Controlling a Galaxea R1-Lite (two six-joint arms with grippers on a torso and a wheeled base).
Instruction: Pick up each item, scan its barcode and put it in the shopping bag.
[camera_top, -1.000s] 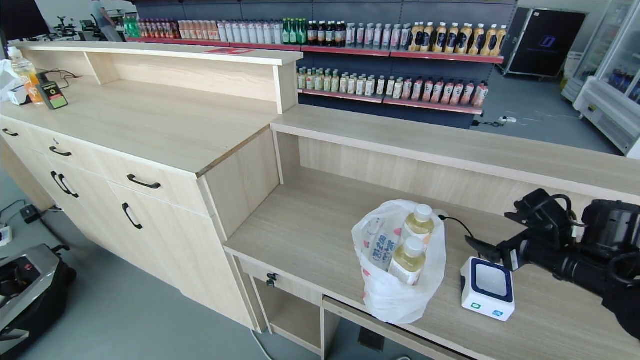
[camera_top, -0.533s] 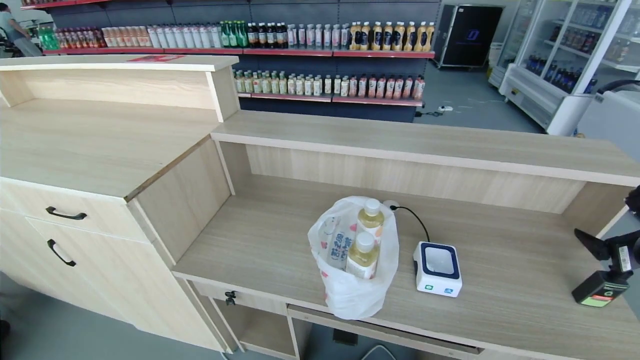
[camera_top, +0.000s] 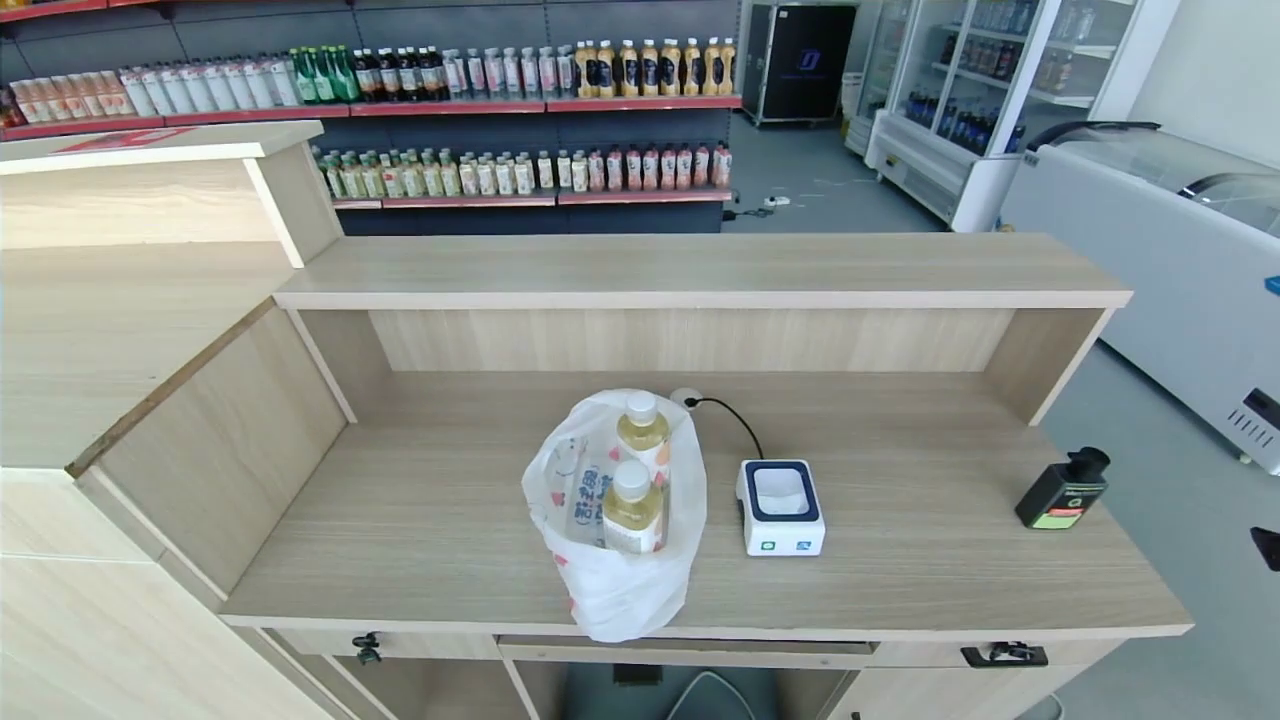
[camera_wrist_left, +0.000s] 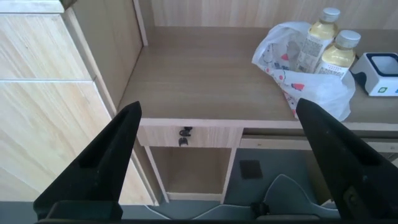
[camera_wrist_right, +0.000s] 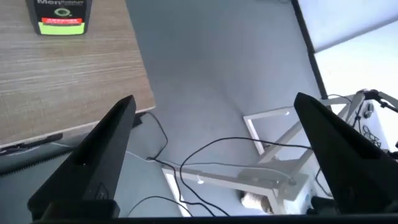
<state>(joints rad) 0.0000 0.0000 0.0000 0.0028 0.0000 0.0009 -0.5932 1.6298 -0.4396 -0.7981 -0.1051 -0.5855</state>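
We look down on the pale wooden checkout counter (camera_top: 900, 560), and the white, thin plastic shopping bag (camera_top: 615, 590) sits near its front edge with its mouth open. Two clear bottles of yellowish drink with white caps stand inside it, the nearer bottle (camera_top: 632, 508) just in front of the farther one (camera_top: 642, 433). They are upright and seem to prop the bag open for the next drop.

At 3 o'clock from the bag, just beside it, sits the white box-shaped barcode scanner with a navy frame (camera_top: 781, 507). Its window faces up, so a label can be passed over it on the way to the bag. Its black cable (camera_top: 735, 425) runs off toward 11 o'clock to a hole in the counter.

Further out at 3 o'clock, near the counter's right end, is the dark pump bottle with a green and red label (camera_top: 1060, 492). It is apart from everything and seems to stand upright. We judge this to be the one item left to scan.

The left gripper (camera_wrist_left: 217, 106) hangs high before the counter front, fingers spread wide and holding nothing. The right gripper (camera_wrist_right: 214, 98) hangs over the floor off the counter's right end, also spread and empty, with the dark bottle close by. The right arm looks best placed to take it.
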